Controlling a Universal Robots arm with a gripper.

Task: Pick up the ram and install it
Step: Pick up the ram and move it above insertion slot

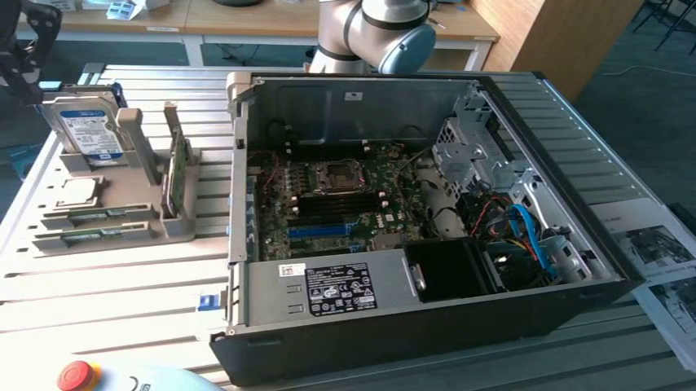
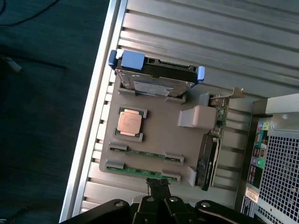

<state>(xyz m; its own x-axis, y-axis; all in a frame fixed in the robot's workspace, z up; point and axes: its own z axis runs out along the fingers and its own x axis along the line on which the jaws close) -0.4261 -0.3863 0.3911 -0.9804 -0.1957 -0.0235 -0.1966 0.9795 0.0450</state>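
Two ram sticks, thin green boards, lie side by side in the front slots of a grey holder tray (image 1: 130, 232), one (image 1: 96, 215) behind the other (image 1: 93, 237). The wrist view has the same sticks (image 2: 145, 153) (image 2: 140, 171) below my gripper (image 2: 159, 186). Its dark fingers are shut together with nothing between them. They hang above the tray's edge, closest to the outer stick. In the exterior view the gripper (image 1: 28, 73) is a dark shape at the far left, above the tray. The open computer case (image 1: 609, 269) shows its motherboard (image 1: 337, 204).
The tray also holds an upright silver hard drive with a blue label (image 1: 87, 122) (image 2: 156, 77), a CPU chip (image 1: 77, 193) (image 2: 129, 122) and an upright expansion card (image 1: 174, 167) (image 2: 210, 154). A red stop button (image 1: 78, 375) sits at the front. Papers (image 1: 663, 252) lie right of the case.
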